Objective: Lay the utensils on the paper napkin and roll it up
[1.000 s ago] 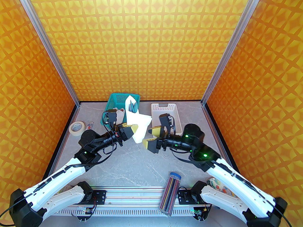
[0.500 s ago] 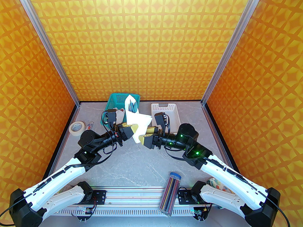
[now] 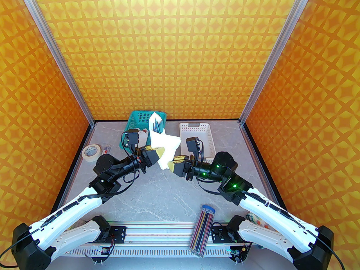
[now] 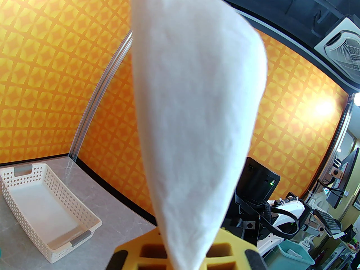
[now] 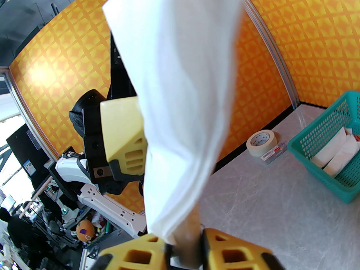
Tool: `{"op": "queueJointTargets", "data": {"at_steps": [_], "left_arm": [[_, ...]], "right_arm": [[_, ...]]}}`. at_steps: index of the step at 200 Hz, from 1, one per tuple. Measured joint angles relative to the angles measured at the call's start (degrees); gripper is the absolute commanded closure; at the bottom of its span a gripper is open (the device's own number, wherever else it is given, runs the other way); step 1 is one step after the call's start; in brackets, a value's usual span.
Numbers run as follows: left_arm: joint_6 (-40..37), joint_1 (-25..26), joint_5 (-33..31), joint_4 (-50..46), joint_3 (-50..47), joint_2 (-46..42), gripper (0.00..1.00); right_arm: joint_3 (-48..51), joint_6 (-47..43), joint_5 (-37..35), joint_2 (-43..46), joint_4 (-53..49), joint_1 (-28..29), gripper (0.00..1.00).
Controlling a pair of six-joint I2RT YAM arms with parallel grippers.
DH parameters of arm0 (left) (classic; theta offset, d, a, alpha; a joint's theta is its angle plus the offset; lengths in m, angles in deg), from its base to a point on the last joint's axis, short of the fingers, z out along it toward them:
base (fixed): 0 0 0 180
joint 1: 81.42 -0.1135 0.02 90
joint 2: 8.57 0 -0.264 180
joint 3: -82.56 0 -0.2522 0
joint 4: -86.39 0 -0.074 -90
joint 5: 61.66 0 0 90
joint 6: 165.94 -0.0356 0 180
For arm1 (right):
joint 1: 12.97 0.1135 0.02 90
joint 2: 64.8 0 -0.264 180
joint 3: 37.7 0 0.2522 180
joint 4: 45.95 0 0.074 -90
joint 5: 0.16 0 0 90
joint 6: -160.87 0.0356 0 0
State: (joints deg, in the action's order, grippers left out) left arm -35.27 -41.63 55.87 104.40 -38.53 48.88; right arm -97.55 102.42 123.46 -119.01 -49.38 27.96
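Note:
The white paper napkin (image 3: pixel 168 146) hangs in the air over the table between both arms. My left gripper (image 3: pixel 159 152) is shut on its left edge, and in the left wrist view the sheet (image 4: pixel 197 122) rises from between the yellow fingers (image 4: pixel 135 252). My right gripper (image 3: pixel 171 163) has its fingers pressed together on the napkin's lower corner (image 5: pixel 182 94), pinched at the bottom of the right wrist view. Dark teal utensils (image 3: pixel 157 126) stick up against white paper at the right side of the teal basket (image 3: pixel 135 117).
A white perforated basket (image 3: pixel 209 139) stands at the back right. Left of the teal basket lie a masking tape roll (image 3: pixel 90 151) and a small packet (image 3: pixel 106 149). A clear case of coloured pencils (image 3: pixel 203 229) rests at the near edge.
My right gripper moved left to the napkin's lower corner and closed from wide open onto it. The left arm and its grip on the napkin stayed put.

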Motion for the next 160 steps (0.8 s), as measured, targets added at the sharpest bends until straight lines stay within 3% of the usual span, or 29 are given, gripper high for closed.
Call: {"op": "queueJointTargets", "data": {"at_steps": [38,95,131,160], "left_arm": [[1.33,0.02,0.0,0.2,0.46,0.52,1.0],[2.64,0.02,0.04,1.27,0.94,1.33,1.0],[3.56,0.02,0.09,2.97,1.29,1.66,1.0],[4.24,0.02,0.09,3.61,1.36,2.01,1.0]], "right_arm": [[0.0,-0.76,0.02,0.57,-0.11,-0.02,0.94],[2.03,-1.27,-0.44,2.71,-0.11,-0.02,0.47],[4.85,2.16,0.83,1.31,6.34,0.0,0.32],[5.35,4.52,2.4,-1.25,11.85,0.0,0.26]]}}
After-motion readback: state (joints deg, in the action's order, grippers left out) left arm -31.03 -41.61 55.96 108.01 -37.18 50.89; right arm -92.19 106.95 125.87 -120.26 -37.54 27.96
